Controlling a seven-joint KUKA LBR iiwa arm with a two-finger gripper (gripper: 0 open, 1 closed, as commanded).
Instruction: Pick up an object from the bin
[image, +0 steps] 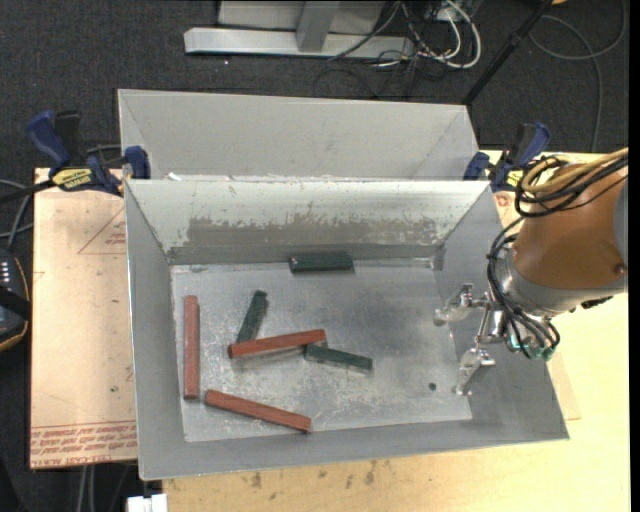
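I had the tool (462, 340) at the right side of the bin (300, 200), fingers apart and empty, well apart from the nearest dark green bar (338, 358) lying flat mid-floor beside a red-brown bar (277, 345), probably ready for approaching it

You can count six bars in your bin (400, 300): three red bars (190, 347) (277, 345) (258, 411) and three dark green bars (321, 263) (252, 317) (338, 358).
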